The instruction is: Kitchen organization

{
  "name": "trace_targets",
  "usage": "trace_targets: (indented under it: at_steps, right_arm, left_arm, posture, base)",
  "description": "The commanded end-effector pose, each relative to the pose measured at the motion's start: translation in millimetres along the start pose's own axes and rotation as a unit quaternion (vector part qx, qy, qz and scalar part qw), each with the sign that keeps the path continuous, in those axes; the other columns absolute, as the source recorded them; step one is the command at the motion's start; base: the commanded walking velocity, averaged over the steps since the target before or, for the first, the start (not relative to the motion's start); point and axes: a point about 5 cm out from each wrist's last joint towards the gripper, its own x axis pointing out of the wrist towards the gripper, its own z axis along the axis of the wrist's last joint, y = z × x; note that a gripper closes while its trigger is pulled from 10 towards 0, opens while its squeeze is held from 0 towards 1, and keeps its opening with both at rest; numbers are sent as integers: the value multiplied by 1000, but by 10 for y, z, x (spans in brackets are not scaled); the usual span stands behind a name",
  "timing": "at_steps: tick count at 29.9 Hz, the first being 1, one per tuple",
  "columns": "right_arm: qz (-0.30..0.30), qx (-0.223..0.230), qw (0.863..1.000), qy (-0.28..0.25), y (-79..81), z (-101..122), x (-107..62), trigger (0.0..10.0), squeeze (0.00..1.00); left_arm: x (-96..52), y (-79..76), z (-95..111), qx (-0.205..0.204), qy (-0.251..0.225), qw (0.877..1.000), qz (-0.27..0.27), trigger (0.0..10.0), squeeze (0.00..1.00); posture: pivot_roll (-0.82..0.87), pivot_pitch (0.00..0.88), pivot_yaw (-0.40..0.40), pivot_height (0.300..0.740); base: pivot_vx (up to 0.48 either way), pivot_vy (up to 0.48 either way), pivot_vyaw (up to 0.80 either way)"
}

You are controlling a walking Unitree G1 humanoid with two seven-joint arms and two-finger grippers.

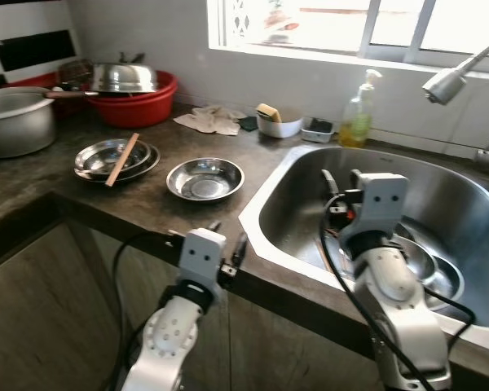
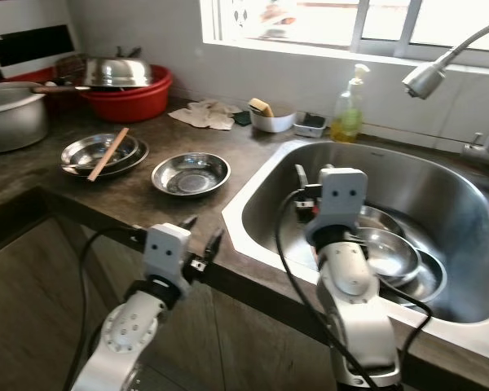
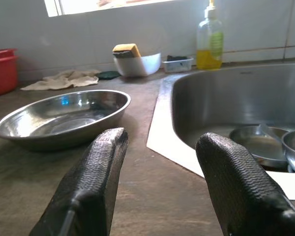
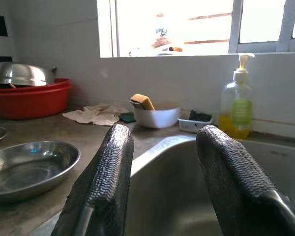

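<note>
Left pincer (image 1: pixel 228 244) sits at the bench (image 1: pixel 147 213) front edge, fingers spread wide, holding nothing. Steel dish (image 1: pixel 204 178) lies on the bench at its 12 o'clock, just ahead and slightly to 11, near but not touching; in the left wrist view the dish (image 3: pixel 64 118) is beyond the left finger, with the sink (image 3: pixel 226 98) rim off past the other one. Dish is round, so no long axis to align with; the rim is the only grip line, and it is low and shallow. Right pincer (image 1: pixel 340 181) hangs over the sink (image 1: pixel 293 175) interior, also wide open and empty, with stacked bowls (image 1: pixel 424 261) in the basin below and toward 4 o'clock of it. The counter dish is at roughly 9 o'clock from the right pincer, across the sink lip, so the left arm is the nearer one for it; the right arm is nearer the bowls. Further out at 10 o'clock from the left pincer: plates (image 1: pixel 114 159) with a stick (image 1: pixel 121 160) across them. Likely next move calls for a short forward reach by the left arm, dropping to catch the near rim.
</note>
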Motion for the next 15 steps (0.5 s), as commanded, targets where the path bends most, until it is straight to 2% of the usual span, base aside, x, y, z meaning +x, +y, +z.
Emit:
trace_targets:
  at_steps: [1, 15]
  right_arm:
    - [-2, 3, 1000, 4, -17, 3, 22, 10000, 0]
    - [2, 9, 1000, 8, 13, -2, 34, 10000, 0]
  left_arm:
    - [10, -26, 12, -1, 0, 1000, -7, 10000, 0]
    - [0, -25, 3, 1, 3, 1000, -12, 10000, 0]
  posture:
    - [29, 0, -23, 740]
    - [33, 0, -20, 740]
  base:
    - [0, 274, 0]
    - [0, 465, 0]
